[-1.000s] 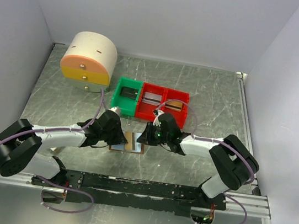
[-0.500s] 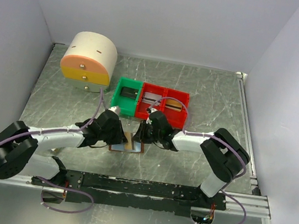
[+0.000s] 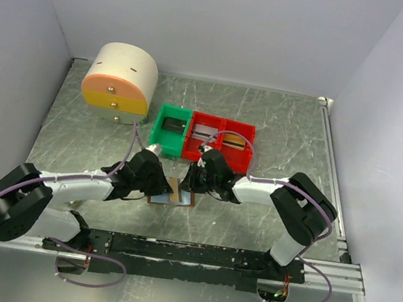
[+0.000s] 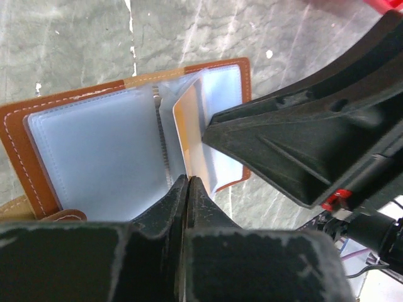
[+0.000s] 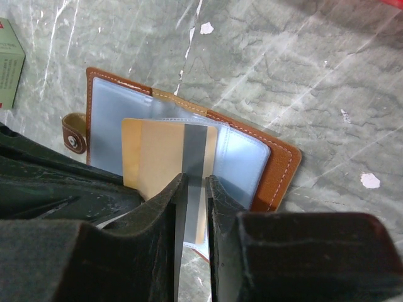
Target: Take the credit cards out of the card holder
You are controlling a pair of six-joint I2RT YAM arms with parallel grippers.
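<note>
The left gripper (image 4: 187,181), fingers pressed tightly together, holds the edge of an orange card at the brown card holder (image 4: 94,141) lying open just beyond them, while beside it the right gripper (image 5: 196,179) stands slightly open by the card (image 5: 157,151) rising from the pale-blue sleeves.

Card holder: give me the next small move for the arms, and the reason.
Probably keep the right gripper at the holder and draw the tan card clear of its sleeve with the left one. The card already sticks partly out of the card holder, the right gripper seemingly steadies the holder beside it, and the shut left gripper seemingly holds the card's edge.
</note>
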